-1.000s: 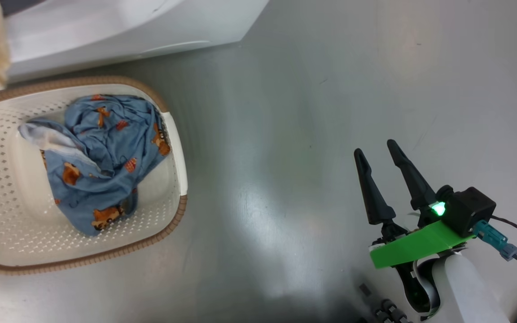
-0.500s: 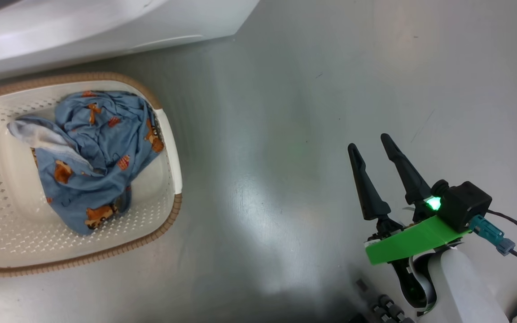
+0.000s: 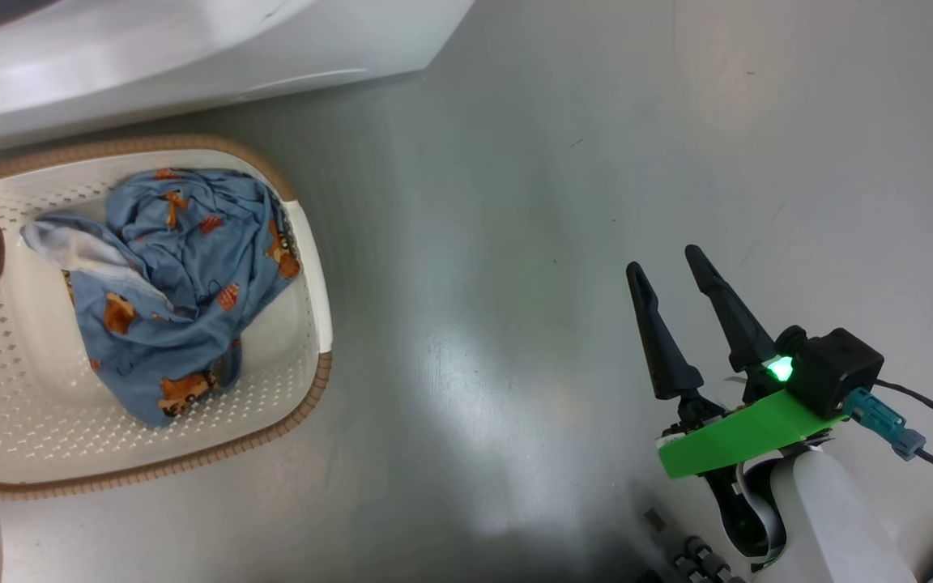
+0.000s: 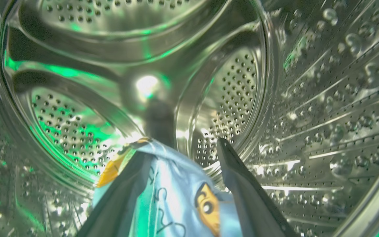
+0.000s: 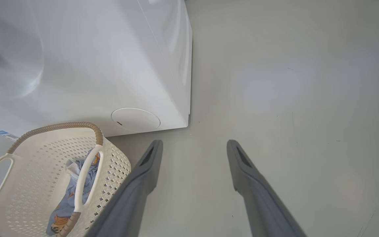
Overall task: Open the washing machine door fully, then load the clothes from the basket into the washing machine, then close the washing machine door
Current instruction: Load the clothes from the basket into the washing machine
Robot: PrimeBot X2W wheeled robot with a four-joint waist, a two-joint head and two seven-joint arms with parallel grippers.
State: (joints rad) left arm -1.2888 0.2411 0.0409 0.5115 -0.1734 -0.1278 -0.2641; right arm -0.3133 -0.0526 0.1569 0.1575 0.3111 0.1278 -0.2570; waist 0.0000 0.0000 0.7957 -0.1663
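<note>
1. Grey, glossy floor [image 3: 515, 202] spreads out before the washing machine [image 5: 94, 65], a smooth white box with a round flush cover [image 5: 136, 119] low on its front.
2. Just beside the machine's foot stands the basket [image 3: 308, 267]. It is cream-white perforated plastic, rounded-rectangular, and edged with a brown woven-look rim. Its two looped handles show in the right wrist view.
3. Clothes [image 3: 183, 283] lie crumpled inside the basket. The soft light blue fabric is printed with orange cartoon figures, and a paler lining is turned out at one edge.
4. Within the machine, the drum [image 4: 229, 98] gleams in polished steel washed with green light. Its back is punched with rows of small holes, and its side wall is embossed with raised bubbles and ribs.
5. Left tool [image 4: 180, 148] reaches deep into the drum with its two dark fingers spread wide. A blue garment [image 4: 176, 200] of the same print lies loose between them, unpinched, against the finger at that view's left.
6. Right tool [image 3: 663, 259] hangs above bare floor, well apart from the basket. Its tapered black fingers are parted with nothing between them, and a green bracket [image 3: 742, 441] and a lit green lamp [image 3: 780, 370] sit behind them.
</note>
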